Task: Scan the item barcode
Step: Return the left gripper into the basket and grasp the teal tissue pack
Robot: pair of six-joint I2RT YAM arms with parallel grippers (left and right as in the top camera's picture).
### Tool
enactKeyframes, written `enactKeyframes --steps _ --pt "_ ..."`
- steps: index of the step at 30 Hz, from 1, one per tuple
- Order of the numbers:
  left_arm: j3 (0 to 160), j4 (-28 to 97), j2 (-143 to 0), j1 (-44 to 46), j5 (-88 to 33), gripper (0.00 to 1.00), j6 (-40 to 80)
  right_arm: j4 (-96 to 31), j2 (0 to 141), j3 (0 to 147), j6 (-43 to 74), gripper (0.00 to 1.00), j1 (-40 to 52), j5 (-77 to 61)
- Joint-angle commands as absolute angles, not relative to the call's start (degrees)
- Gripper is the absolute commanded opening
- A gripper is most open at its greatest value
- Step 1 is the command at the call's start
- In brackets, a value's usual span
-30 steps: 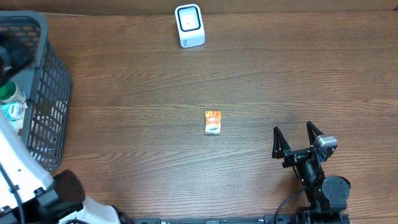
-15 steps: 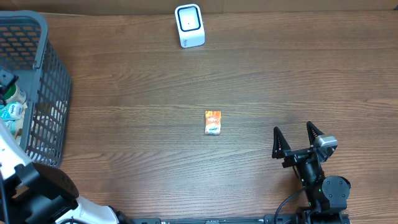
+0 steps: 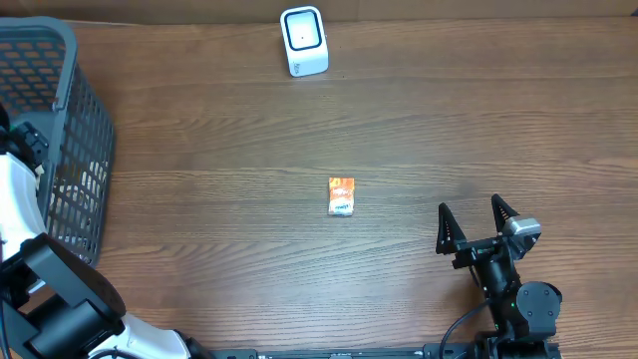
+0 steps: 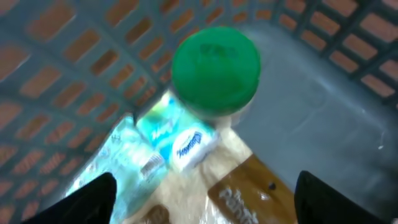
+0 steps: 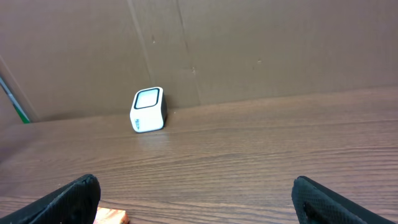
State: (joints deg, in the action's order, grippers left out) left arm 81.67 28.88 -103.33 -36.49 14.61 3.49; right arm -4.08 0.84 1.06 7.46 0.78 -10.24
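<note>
Here, my left tool [image 4: 205, 199] gapes empty over a green-lidded jar [image 4: 215, 68] in the basket [image 3: 90, 120], likely choosing an item; right tool [image 3: 469, 206] sits open, empty, at the tabletop [image 3: 399, 120] front edge.

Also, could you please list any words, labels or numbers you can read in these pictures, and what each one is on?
No text reads clearly.
Orange packet on the table: print too small.
White-and-blue packet in the basket: blue logo, blurred.
Brown package: white lettering, blurred.
Scanner: no marking visible.
</note>
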Motion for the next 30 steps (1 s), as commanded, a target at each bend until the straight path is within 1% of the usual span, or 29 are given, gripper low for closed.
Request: enactKeyframes --steps 1,4,10,22,30 --pt "79.29 24.97 -103.81 -36.8 13.69 0.73 -5.87 -3.75 0.16 0.45 7.22 1.0 0.62 -9.98" --pt "78.15 22.0 -104.55 -36.8 13.67 0.72 -8.27 -3.75 0.16 0.45 7.22 1.0 0.62 -9.96" --pt "78.15 21.56 -109.84 -36.84 13.72 0.68 -9.02 -3.75 0.16 0.45 7.22 1.0 0.62 -9.98" --pt "78.15 17.69 -117.51 -37.89 14.09 0.68 -9.08 -3.75 0.16 0.45 7.22 1.0 0.62 -9.98" --pt "78.41 15.99 -117.86 -38.33 13.89 0.59 -9.89 -3.75 0.16 0.45 7.22 1.0 0.62 -9.96"
